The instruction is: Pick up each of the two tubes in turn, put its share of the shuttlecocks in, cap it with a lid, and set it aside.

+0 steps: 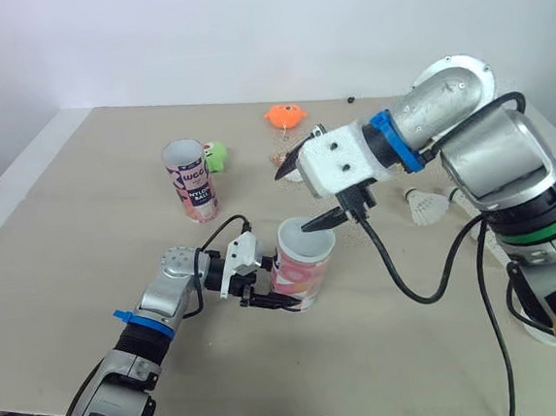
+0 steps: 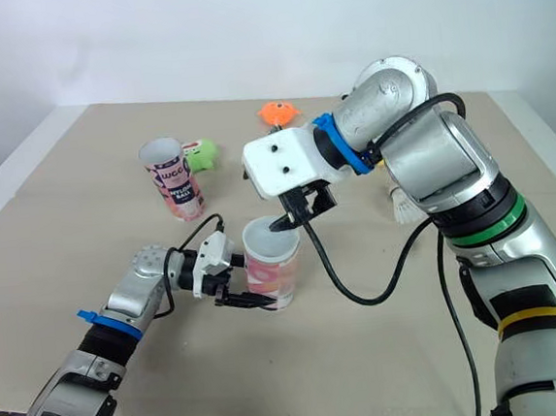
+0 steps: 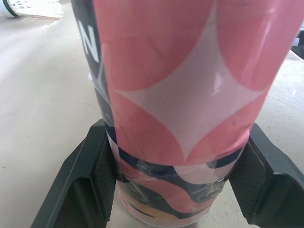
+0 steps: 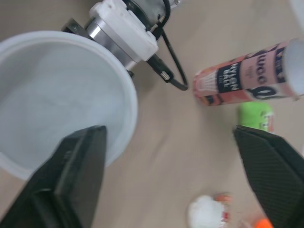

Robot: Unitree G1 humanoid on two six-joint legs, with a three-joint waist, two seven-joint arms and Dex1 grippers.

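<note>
My left gripper (image 1: 277, 291) is shut on a pink tube (image 1: 302, 264) that stands upright mid-table, its fingers (image 3: 80, 190) clamping the lower part of the tube (image 3: 190, 95). My right gripper (image 1: 303, 196) hovers just above the tube's open mouth (image 4: 57, 95). It is open, with nothing between its fingers (image 4: 80, 166). A second pink tube (image 1: 191, 180) stands upright at the back left with its top open. Some white shuttlecocks lie to the right, under my right arm. An orange toy (image 1: 285, 117) and a green toy (image 1: 215, 155) lie toward the back.
A small white and red trinket lies between the green toy and my right gripper. A black cable (image 1: 410, 274) loops from my right wrist over the table right of the held tube. The near table edge runs just below my left forearm.
</note>
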